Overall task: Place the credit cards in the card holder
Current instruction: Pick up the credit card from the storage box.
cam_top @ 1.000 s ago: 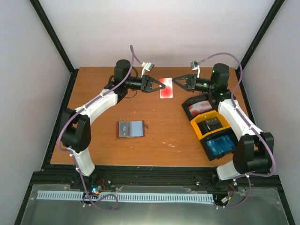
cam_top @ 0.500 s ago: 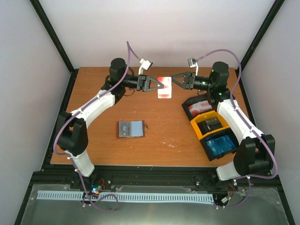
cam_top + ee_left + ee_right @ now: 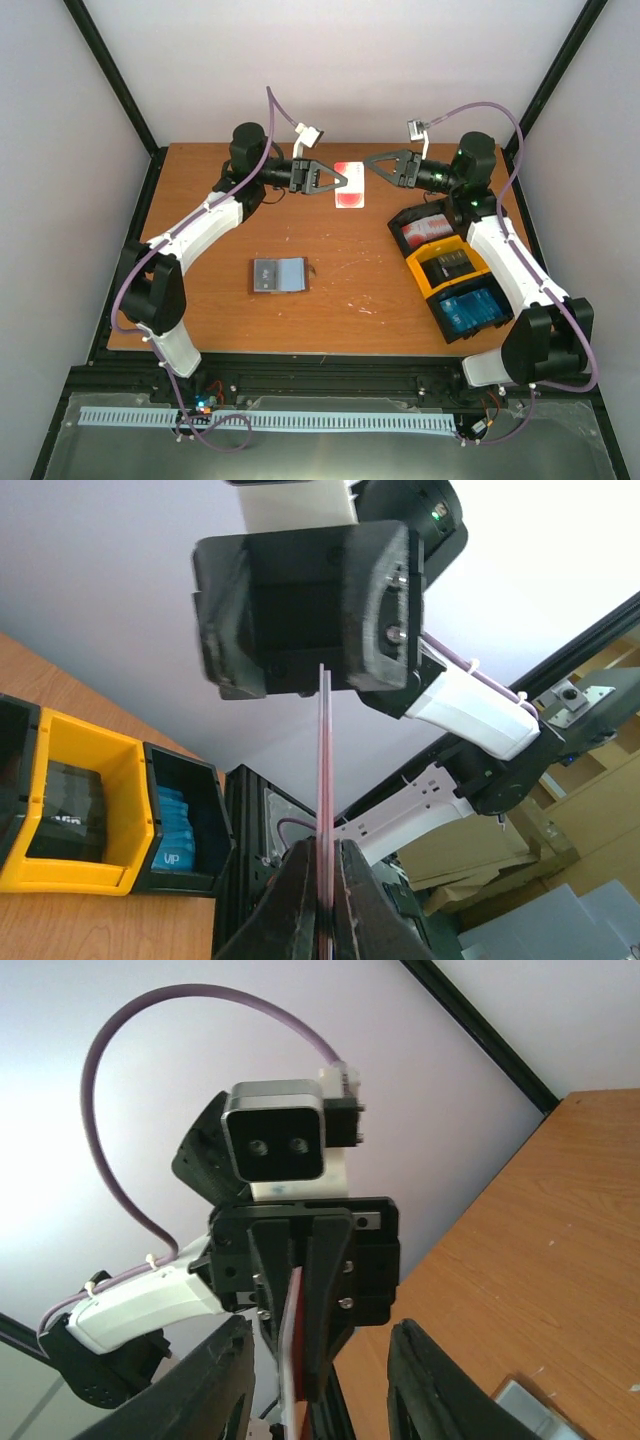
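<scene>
Left pincer [image 3: 345, 182] tight on a red-and-white credit card [image 3: 352, 196] above the table [image 3: 200, 300], right pincer [image 3: 377, 170] open just beside it.

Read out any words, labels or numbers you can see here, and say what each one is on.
"VIP": on a blue card in its black tray.
Dark cards in the yellow tray: pale print, too blurred to read.
Red and white card in the left gripper: print too small to read.
</scene>
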You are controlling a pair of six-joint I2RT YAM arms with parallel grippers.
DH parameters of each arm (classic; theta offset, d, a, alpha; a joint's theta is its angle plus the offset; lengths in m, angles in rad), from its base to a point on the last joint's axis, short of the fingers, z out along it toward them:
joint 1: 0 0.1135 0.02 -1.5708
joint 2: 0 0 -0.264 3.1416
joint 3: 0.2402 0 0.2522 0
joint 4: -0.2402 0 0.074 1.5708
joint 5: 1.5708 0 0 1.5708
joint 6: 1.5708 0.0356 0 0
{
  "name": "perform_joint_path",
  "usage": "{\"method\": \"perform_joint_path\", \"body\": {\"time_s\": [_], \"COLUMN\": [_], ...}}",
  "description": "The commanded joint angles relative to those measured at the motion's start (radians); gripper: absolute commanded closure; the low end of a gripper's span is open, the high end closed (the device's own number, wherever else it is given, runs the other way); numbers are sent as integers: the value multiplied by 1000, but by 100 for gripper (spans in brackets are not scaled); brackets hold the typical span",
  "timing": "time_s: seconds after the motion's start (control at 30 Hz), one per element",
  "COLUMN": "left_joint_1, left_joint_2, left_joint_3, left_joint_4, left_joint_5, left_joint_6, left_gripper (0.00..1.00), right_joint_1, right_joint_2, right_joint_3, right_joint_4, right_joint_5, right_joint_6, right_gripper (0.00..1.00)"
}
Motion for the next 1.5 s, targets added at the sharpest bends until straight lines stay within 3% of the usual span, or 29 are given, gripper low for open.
{"method": "perform_joint_path", "body": {"time_s": [0.0,0.13,0.43,0.7,1.0,1.3,1.47], "left_joint_1": [10,9,10,9,10,9,9], "left_joint_2": [-24,-24,-31,-37,-49,-52,-54], "left_joint_3": [8,8,-4,-34,-47,-50,-43], "left_joint_4": [18,37,87,175,229,227,228], "left_joint_5": [-2,5,24,34,39,38,33], "left_joint_6": [20,8,-17,-69,-97,-97,-98], "left_gripper": [99,99,99,99,99,99,99], "right_joint_1": [16,24,27,28,33,62,66], "right_joint_2": [-38,-28,-11,-8,1,-2,-2], "right_joint_3": [-5,-1,-2,-18,-24,-9,-3], "right_joint_4": [57,50,38,78,82,30,-81], "right_joint_5": [-11,-11,-8,-5,-16,-11,2], "right_joint_6": [4,3,2,31,22,-23,-97], "right_gripper": [61,63,86,95,96,87,88]}}
